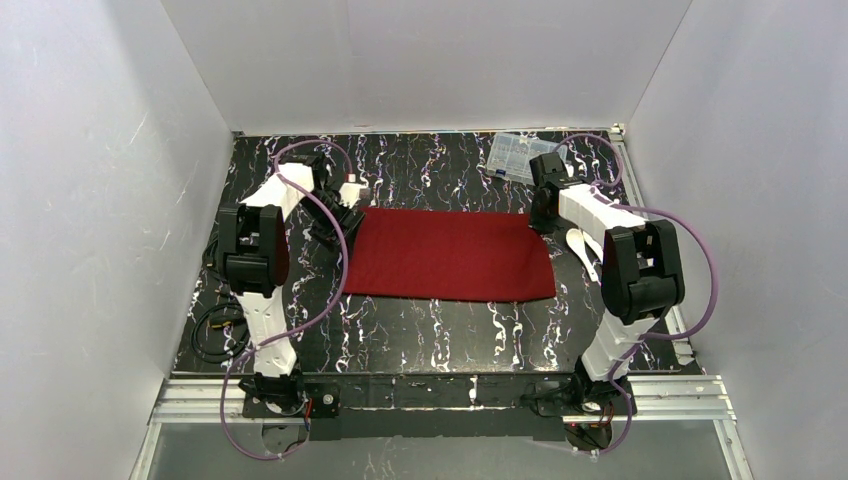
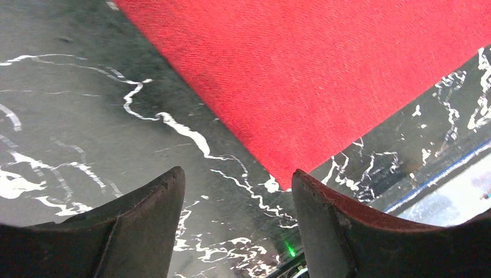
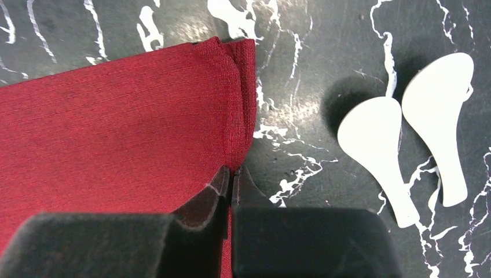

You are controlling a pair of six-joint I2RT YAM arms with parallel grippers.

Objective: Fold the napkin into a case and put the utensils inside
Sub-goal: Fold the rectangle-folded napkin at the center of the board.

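Note:
The napkin [image 1: 450, 255] lies on the table as a flat deep red oblong, wider than deep. My left gripper [image 1: 345, 218] is at its far left corner, open; in the left wrist view the gripper [image 2: 237, 176] has only bare table between its fingers, and the napkin [image 2: 324, 69] ends in a corner just ahead of the right finger. My right gripper [image 1: 541, 215] is at the far right corner. In the right wrist view this gripper [image 3: 233, 169] is shut on the napkin's [image 3: 116, 127] layered right edge. Two white utensils [image 3: 376, 150] [image 3: 443, 116] lie side by side to its right.
A clear plastic compartment box [image 1: 518, 155] sits at the back right of the black marbled table [image 1: 430, 330]. The utensils [image 1: 583, 250] lie under the right arm's forearm. White walls enclose the table on three sides. Cables loop near the left arm's base [image 1: 215, 330].

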